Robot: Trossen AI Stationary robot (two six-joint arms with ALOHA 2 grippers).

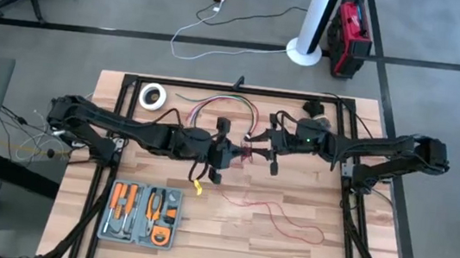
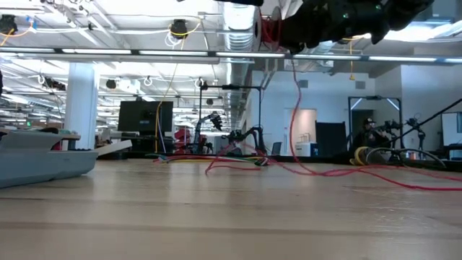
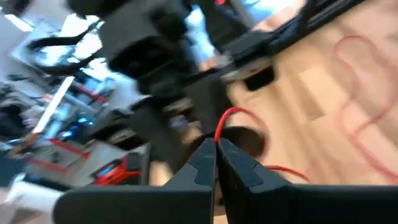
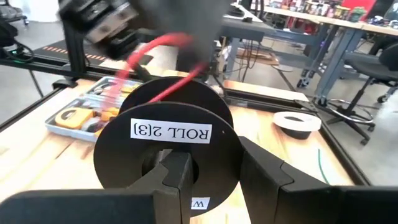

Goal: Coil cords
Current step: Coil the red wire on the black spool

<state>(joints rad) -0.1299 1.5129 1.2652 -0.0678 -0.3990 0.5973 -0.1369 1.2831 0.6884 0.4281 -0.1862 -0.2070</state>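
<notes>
The cord is a thin red wire [image 1: 277, 211] lying in loose loops on the wooden table, right of centre. From there it rises [image 2: 294, 108] to a black spool [image 4: 171, 127] labelled "ROLL 2[3]", held above the table's middle. My right gripper [image 1: 256, 141] is shut on that spool. My left gripper [image 1: 226, 148] is right beside it, on its left, shut on the wire close to the spool. In the low view both grippers are dark shapes at the top edge, with red turns on the spool [image 2: 271, 29]. My left gripper pinches a single strand of the red wire [image 3: 217, 132] between its two fingertips; the wire arches out past the tips toward the spool, clear of the table. My right gripper holds the spool end-on: one finger [image 4: 177, 177] at the hub hole [image 4: 155, 171] of the labelled flange, the other finger [image 4: 264, 180] outside the rim. The spool is lifted clear of the table.
A grey tool case [image 1: 142, 213] with orange-handled tools lies open at the near left. A white tape roll [image 1: 154, 96] and a bundle of coloured wires [image 1: 224, 104] lie at the far edge. A black frame [image 1: 346, 194] runs along the table's sides.
</notes>
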